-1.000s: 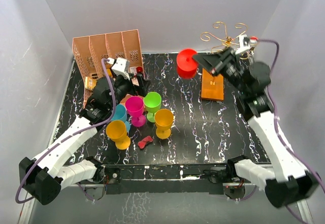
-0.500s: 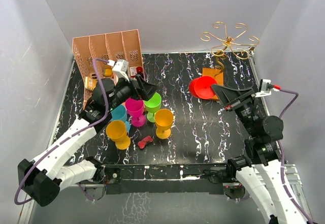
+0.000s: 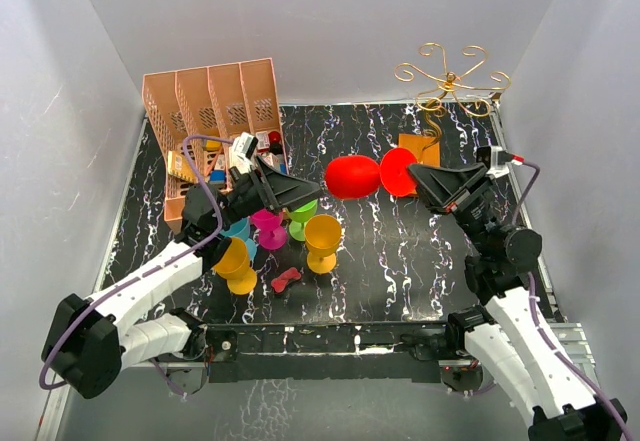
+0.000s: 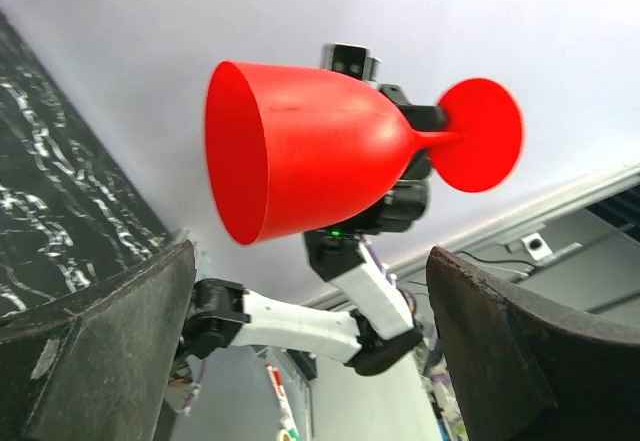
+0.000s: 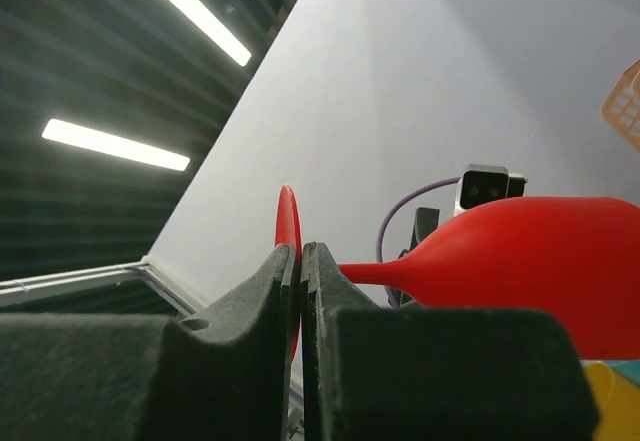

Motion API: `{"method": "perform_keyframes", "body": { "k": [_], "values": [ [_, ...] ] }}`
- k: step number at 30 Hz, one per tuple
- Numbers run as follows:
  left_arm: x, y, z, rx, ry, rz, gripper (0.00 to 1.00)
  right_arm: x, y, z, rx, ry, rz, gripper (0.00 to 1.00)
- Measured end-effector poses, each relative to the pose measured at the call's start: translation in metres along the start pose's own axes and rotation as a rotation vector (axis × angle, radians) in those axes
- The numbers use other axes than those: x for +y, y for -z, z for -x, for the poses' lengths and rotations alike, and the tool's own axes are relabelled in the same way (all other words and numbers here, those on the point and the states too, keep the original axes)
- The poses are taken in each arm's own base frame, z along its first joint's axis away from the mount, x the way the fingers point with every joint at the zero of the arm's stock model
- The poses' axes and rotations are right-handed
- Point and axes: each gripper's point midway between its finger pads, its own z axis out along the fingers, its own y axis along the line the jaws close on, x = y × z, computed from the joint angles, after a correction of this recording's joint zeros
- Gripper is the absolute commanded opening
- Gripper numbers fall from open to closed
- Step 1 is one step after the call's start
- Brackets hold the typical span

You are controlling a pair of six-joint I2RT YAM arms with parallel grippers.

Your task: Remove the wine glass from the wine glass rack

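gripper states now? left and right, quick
Left gripper: open, holding nothing, aimed at the glass's bowl.
Right gripper: shut on the red wine glass, pinching its foot.

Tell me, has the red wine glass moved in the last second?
Yes. The red wine glass has come forward, away from the gold wine glass rack at the back, and is now tipped sideways.

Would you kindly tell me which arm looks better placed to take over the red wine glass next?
Left, probably: the left gripper is open, its jaws facing the bowl of the red wine glass, which the right gripper, shut on its foot, holds sideways in mid-air.
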Motion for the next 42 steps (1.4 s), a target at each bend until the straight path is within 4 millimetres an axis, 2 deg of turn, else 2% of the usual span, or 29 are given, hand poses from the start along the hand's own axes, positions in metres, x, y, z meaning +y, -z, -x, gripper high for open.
{"method": "perform_keyframes", "body": {
  "k": [9,13,17,21,24,27,32,33,36,39,42],
  "values": [
    [-0.039,0.008,-0.002,0.008,0.030,-0.179,0.92,0.006,0.009,-0.011,0.071,-0.194,0.090,0.08],
    [-0.048,0.008,-0.005,0.020,0.042,-0.224,0.78,0.001,0.014,-0.012,0.077,-0.240,0.103,0.08],
    [-0.047,0.003,-0.013,0.054,0.077,-0.241,0.63,-0.008,0.016,-0.012,0.075,-0.258,0.091,0.08],
    [-0.041,-0.003,-0.021,0.083,0.119,-0.240,0.38,-0.018,0.019,-0.012,0.062,-0.269,0.072,0.08],
    [-0.036,-0.004,-0.023,0.092,0.140,-0.235,0.20,-0.018,0.021,-0.012,0.052,-0.243,0.064,0.16],
    [-0.035,-0.004,-0.025,0.098,0.141,-0.232,0.07,-0.024,0.026,-0.012,0.025,-0.175,0.025,0.30],
    [-0.046,0.001,-0.025,0.093,0.098,-0.249,0.00,-0.072,0.037,0.000,-0.073,0.009,-0.214,0.57],
    [-0.045,0.002,-0.027,0.095,0.090,-0.237,0.00,-0.082,0.040,0.005,-0.098,0.047,-0.271,0.65],
    [-0.035,0.002,-0.030,0.104,0.078,-0.182,0.00,-0.106,0.054,0.022,-0.184,0.161,-0.435,0.72],
    [-0.016,0.000,-0.038,0.126,0.066,-0.088,0.00,-0.131,0.079,0.043,-0.287,0.255,-0.620,0.74],
    [-0.007,-0.007,-0.048,0.167,0.023,0.000,0.00,-0.148,0.105,0.061,-0.367,0.339,-0.782,0.79]
  ]
}}
